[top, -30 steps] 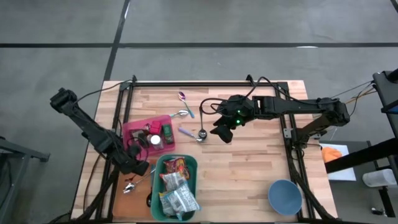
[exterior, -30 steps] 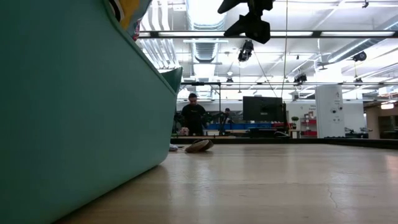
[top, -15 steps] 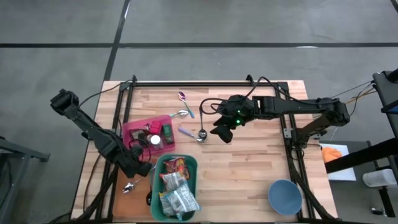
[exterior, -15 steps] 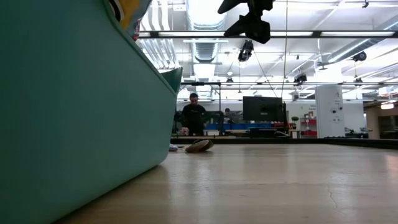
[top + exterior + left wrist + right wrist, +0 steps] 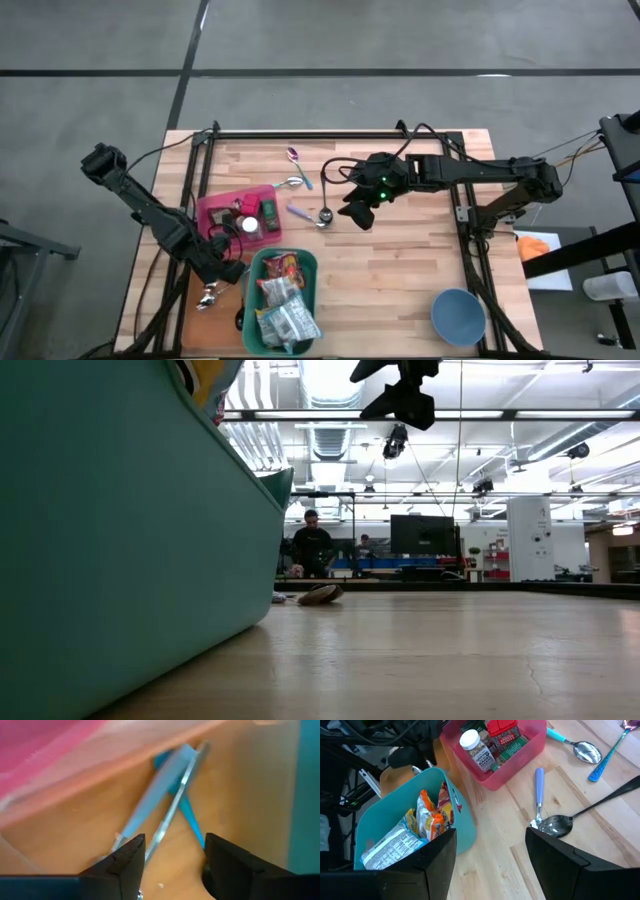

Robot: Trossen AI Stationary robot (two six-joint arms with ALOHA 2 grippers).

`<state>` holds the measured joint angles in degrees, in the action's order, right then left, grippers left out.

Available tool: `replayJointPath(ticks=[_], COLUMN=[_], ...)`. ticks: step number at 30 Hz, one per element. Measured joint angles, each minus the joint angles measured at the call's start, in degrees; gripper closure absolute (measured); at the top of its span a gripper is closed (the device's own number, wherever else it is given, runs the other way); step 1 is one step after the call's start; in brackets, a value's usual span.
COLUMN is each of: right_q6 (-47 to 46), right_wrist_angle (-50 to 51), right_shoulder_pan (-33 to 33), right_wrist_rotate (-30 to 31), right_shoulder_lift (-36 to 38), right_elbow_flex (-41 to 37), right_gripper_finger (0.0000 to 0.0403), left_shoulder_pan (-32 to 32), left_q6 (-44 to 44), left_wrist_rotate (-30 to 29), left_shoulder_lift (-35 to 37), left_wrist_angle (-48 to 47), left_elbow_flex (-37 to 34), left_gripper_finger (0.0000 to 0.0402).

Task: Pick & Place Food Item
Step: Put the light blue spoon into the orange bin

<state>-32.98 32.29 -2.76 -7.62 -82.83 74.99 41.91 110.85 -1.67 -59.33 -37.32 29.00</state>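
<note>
the left gripper point(image 5: 222, 272) sits at lower left of the high view, between the pink bin point(image 5: 212, 210) above it and the teal bin point(image 5: 311, 272) to its right. its fingers point(image 5: 125, 860) stand apart with nothing gripped; between and just past them lie crossed utensils point(image 5: 170, 810) in the orange-brown tray. the snack packs point(image 5: 283, 300) lie in the teal bin, just right of this gripper. the right gripper point(image 5: 357, 212) hangs at centre, jaws parted and empty, beside a spoon point(image 5: 325, 215). a blue bowl point(image 5: 458, 316) sits at lower right.
</note>
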Motion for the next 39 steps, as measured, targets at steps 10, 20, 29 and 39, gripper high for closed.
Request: replayJointPath(ticks=[10,20,29,39], right_q6=[0.0,0.0,0.0,0.0], right_wrist_angle=[0.0,0.0,0.0,0.0], right_shoulder_pan=[0.0,0.0,0.0,0.0], right_wrist_rotate=[0.0,0.0,0.1,0.1], right_shoulder_lift=[0.0,0.0,0.0,0.0], right_elbow_flex=[0.0,0.0,0.0,0.0], right_gripper_finger=[0.017,0.017,0.017,0.017], left_shoulder_pan=[0.0,-0.8,-10.3,-31.2], left_q6=[0.4,-3.1,-15.8,-49.8], left_wrist_rotate=[-4.2,-14.0,-17.2,-12.6], left_shoulder_lift=[1.5,1.5,2.0,2.1], left_wrist_angle=[-13.0,-27.3,-28.1,-15.0], left_elbow_flex=[8.7,19.9,24.7,26.1], left_gripper_finger=[0.0166,0.0165,0.0165,0.0165])
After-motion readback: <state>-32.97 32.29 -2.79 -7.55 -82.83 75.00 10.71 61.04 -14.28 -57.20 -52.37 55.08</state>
